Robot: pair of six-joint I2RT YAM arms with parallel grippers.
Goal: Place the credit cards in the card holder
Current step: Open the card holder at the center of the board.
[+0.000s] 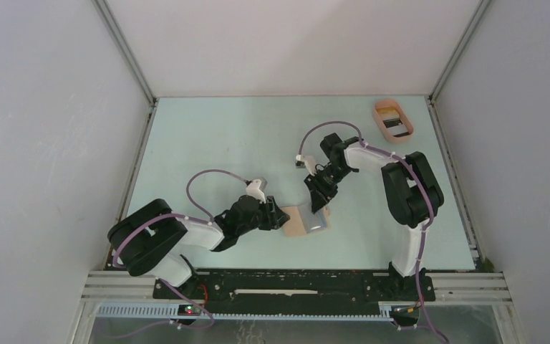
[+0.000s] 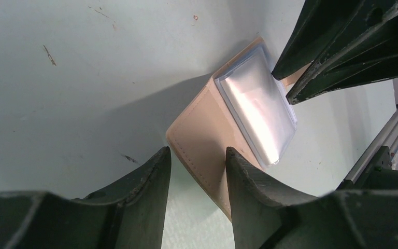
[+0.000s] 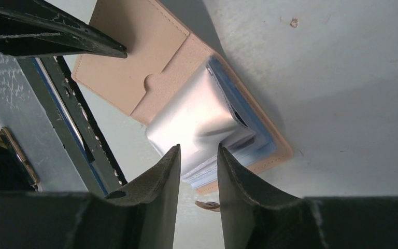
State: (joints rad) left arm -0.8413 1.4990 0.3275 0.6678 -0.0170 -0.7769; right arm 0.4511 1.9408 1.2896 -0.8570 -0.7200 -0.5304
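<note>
Right wrist: R gripper (image 3: 198,149) at open card holder (image 3: 129,62).
Grip unclear, maybe on clear sleeve (image 3: 192,114); L gripper (image 2: 198,153) jaws apart over flap; a tug could drag it.

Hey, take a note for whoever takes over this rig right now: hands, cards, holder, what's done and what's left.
Left hand: fingers apart, astride the edge of the open card holder, which lies front centre.
Right hand: fingertips at the clear sleeves; grip unclear.
Done: no cards sit in the sleeves yet.
Left: tray cards lie in the peach tray, far right; count unclear.
</note>
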